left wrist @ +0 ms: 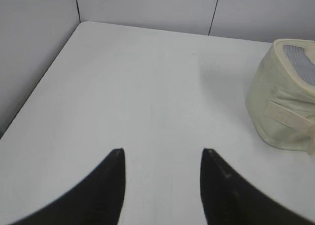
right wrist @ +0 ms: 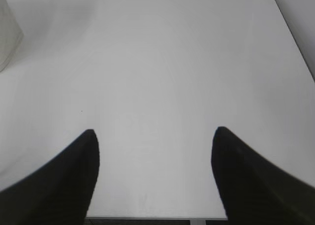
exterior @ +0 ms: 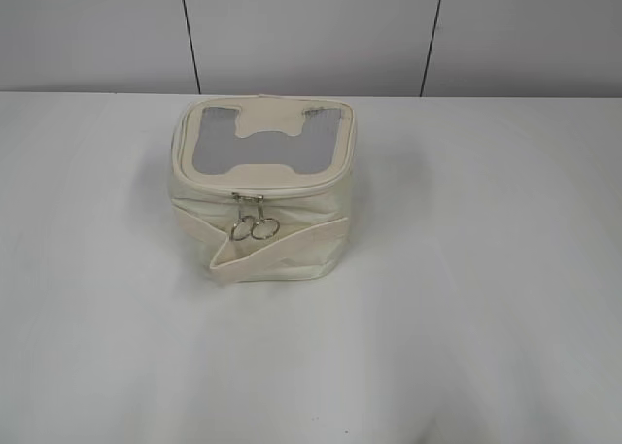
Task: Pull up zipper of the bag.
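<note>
The cream-white bag (exterior: 262,187) stands on the white table near the middle, its grey mesh top with the cream H patch facing up. The zipper (exterior: 255,222) track runs round the top rim; two silver sliders with ring pulls hang together at the front, above the cream strap (exterior: 277,250). The bag also shows at the right edge of the left wrist view (left wrist: 285,97) and as a sliver at the top left of the right wrist view (right wrist: 7,33). My left gripper (left wrist: 162,151) is open and empty over bare table, left of the bag. My right gripper (right wrist: 155,131) is open and empty, well right of the bag. Neither arm shows in the exterior view.
The white table (exterior: 466,298) ends at a grey panelled wall (exterior: 311,31) behind the bag. Its left edge meets a side wall (left wrist: 34,52) in the left wrist view. Its near edge (right wrist: 157,218) shows at the bottom of the right wrist view.
</note>
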`<state>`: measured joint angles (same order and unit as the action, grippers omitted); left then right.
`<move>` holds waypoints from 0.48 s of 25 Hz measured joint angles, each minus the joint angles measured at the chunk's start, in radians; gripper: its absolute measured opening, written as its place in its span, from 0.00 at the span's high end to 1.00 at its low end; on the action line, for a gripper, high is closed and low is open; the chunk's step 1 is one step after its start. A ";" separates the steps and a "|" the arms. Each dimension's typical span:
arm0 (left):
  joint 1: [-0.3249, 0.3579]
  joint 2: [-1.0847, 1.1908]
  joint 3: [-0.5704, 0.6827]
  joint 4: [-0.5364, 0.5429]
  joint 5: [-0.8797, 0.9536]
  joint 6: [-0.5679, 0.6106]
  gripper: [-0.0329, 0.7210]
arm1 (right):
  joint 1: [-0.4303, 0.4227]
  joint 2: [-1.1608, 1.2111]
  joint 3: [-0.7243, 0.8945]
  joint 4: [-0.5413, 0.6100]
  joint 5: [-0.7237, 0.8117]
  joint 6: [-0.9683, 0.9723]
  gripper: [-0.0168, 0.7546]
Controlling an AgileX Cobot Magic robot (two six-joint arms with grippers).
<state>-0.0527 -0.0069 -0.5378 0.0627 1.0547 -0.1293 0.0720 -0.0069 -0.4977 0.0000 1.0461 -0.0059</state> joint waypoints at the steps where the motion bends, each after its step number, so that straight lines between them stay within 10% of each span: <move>1: -0.007 0.000 0.000 0.001 -0.001 0.000 0.45 | 0.000 0.000 0.000 0.000 0.000 0.000 0.25; 12: -0.031 0.000 0.000 0.001 -0.001 0.000 0.45 | 0.000 0.000 0.000 0.000 0.000 0.000 0.25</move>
<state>-0.0833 -0.0069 -0.5378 0.0637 1.0539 -0.1293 0.0720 -0.0069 -0.4977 0.0000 1.0461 -0.0059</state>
